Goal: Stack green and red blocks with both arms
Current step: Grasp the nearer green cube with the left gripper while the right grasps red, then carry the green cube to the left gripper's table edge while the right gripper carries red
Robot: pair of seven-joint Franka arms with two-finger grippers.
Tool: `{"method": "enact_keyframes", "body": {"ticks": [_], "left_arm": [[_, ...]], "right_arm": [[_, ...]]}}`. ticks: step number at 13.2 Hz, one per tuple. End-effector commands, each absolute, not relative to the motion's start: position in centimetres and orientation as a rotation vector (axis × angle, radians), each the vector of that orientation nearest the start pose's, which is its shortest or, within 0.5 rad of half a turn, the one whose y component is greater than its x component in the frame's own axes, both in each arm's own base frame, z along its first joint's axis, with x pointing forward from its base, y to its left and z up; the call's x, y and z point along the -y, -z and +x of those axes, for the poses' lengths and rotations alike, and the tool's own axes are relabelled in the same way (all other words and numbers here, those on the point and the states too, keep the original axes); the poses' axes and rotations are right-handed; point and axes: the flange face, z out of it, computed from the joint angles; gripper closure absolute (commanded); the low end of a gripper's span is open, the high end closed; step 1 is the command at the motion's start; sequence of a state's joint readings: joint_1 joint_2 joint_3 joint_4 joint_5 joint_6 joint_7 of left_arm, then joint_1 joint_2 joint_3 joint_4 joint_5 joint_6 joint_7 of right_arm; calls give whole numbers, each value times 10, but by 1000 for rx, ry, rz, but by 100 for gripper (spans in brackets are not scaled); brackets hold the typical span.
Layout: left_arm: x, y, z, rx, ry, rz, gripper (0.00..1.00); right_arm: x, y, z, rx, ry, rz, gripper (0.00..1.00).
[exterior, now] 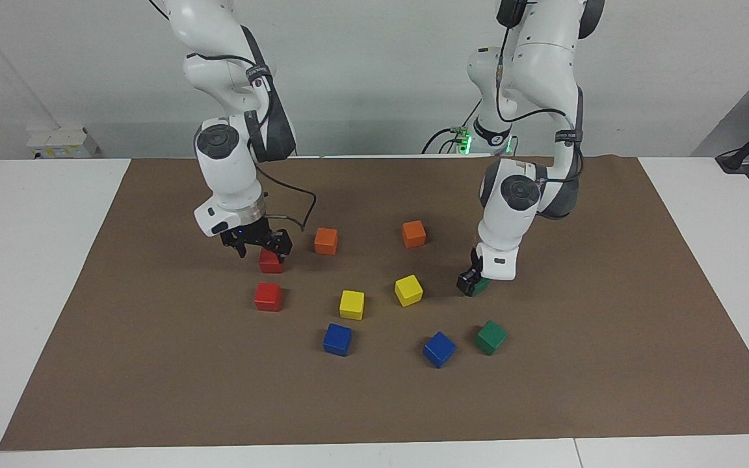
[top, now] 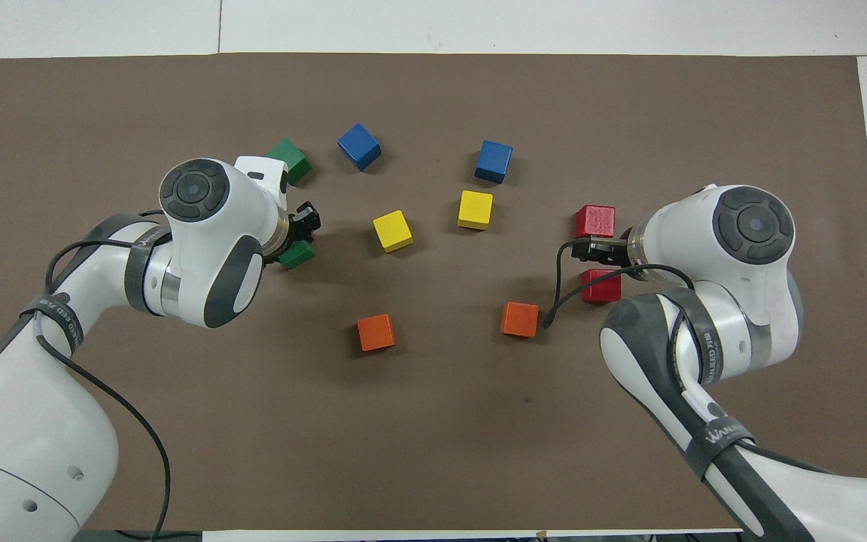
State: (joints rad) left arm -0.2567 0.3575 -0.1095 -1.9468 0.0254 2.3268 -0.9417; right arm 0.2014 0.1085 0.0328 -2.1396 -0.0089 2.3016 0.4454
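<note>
I have the left gripper (exterior: 472, 281) down on the mat, closing around the green block (exterior: 480, 286) nearer the robots — probably so it can go onto the other green block (exterior: 491, 337), which sits loose, farther out. The right gripper (exterior: 259, 247) hangs low over a red block (exterior: 271, 261), fingers spread, nothing held; the second red block (exterior: 268, 296) waits just past it. From above, the left wrist hides most of the nearer green block and part of the other green one — the closing grip reads only from the facing camera.
</note>
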Motion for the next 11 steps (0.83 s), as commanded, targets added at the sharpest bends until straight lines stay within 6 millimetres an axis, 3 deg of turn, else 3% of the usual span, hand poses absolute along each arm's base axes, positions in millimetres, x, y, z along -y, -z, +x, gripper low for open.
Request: {"method": "enact_keyframes", "body": {"ticks": [1, 5, 7, 9, 11], "left_arm": [[219, -298, 573, 875, 42, -3034, 100], [218, -302, 577, 872, 56, -3041, 100], [210, -319, 588, 876, 84, -3049, 100], [186, -346, 600, 765, 79, -3065, 100], [130, -365, 607, 475, 52, -3100, 100]], "right_arm": [[-129, -349, 531, -233, 63, -3113, 0], [-122, -339, 524, -161, 87, -3114, 0], [-119, -335, 524, -137, 88, -3116, 0], [-119, -333, 527, -120, 129, -3109, 0], [-119, -328, 528, -127, 134, -3107, 0]]}}
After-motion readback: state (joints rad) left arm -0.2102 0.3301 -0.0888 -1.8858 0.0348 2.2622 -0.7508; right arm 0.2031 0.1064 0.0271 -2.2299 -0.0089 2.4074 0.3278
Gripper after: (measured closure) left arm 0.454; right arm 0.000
